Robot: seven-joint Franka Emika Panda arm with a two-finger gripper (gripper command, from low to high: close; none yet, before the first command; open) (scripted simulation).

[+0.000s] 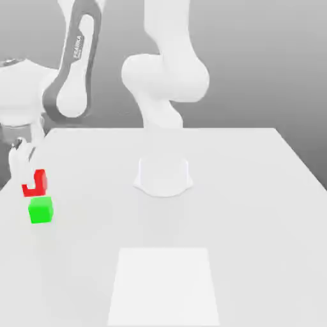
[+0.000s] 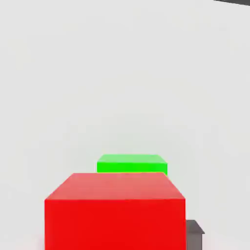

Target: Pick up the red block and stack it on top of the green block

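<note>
1. Now gripper (image 1: 27, 174) closed on red block (image 1: 36, 183), held off the table (image 1: 255, 191).
2. Green block (image 1: 41, 210) on table, just below red block, at exterior view's left.
</note>
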